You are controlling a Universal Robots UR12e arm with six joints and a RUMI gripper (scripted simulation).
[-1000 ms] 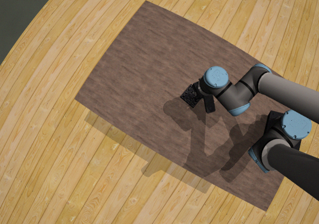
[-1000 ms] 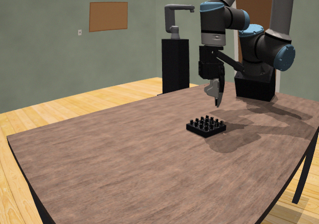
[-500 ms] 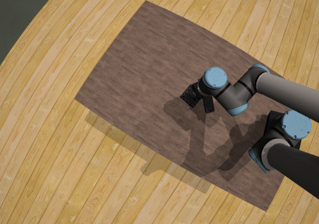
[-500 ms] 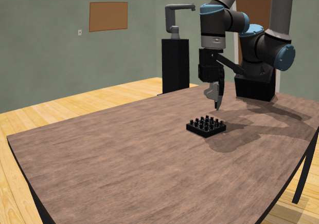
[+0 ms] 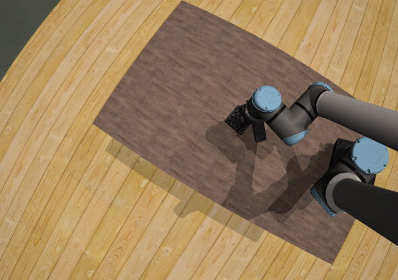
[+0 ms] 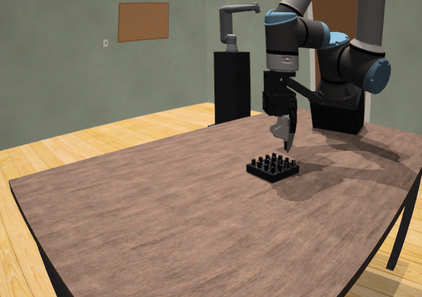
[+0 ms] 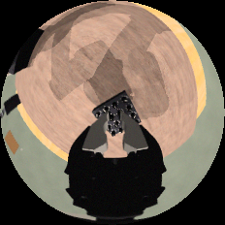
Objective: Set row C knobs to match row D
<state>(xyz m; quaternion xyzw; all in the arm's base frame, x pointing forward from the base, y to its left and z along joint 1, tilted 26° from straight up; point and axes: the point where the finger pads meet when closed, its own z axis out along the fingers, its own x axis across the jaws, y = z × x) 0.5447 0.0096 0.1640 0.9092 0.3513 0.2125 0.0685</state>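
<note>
The black knob box [image 5: 236,122] [image 6: 258,174] [image 7: 111,102] sits flat on the table. Several short black knobs stand upright on it in a grid, such as the front corner knob [image 6: 273,169]. The marks, the row letters and the socket are too small to make out. My gripper [image 6: 287,149] [image 7: 114,112] points down above the rear part of the box, clear of the knobs. Its grey fingers stand a narrow gap apart with nothing between them. In the top view the wrist hides the fingertips. In the wrist view the fingers cover part of the box.
The brown table [image 5: 160,70] [image 6: 153,201] carries the box and the black robot base [image 6: 337,119]. A dark bar [image 5: 259,131] [image 6: 303,90] juts sideways from the gripper mount. A second small arm stands on a black pedestal [image 6: 231,85] beyond the table. The arm's shadow falls beside the box.
</note>
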